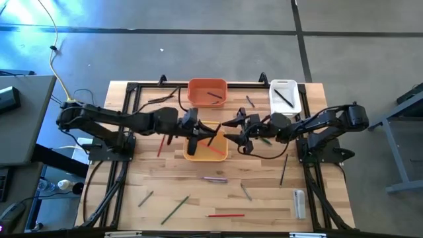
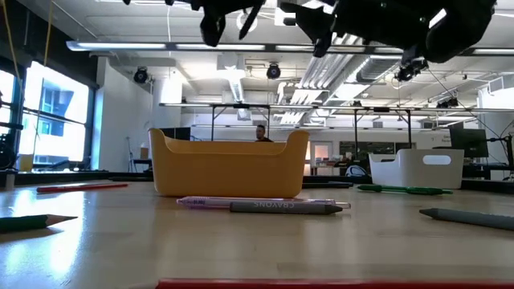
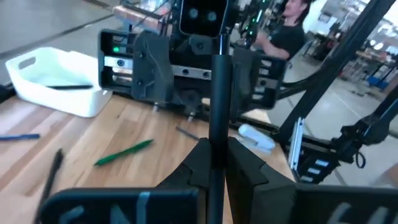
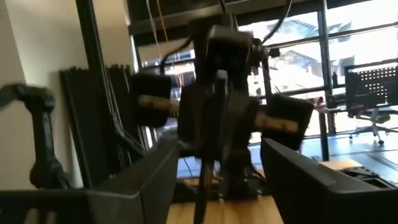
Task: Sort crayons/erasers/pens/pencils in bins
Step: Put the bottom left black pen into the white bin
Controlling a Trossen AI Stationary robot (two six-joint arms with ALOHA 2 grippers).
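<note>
Left gripper (image 3: pixel 214 163) pinches a dark stick (image 3: pixel 217 106), lower end hidden.

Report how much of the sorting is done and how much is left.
Done: the orange bin, the white bin and the yellow-orange bin each hold at least one stick. In hand: the left gripper is shut on a dark pencil above the yellow-orange bin, facing the open right gripper. Left: many sticks lie loose, including a red pencil and a green pencil.

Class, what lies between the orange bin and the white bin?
A short grey stick lies between the orange bin and the white bin, shown in the high view.
</note>
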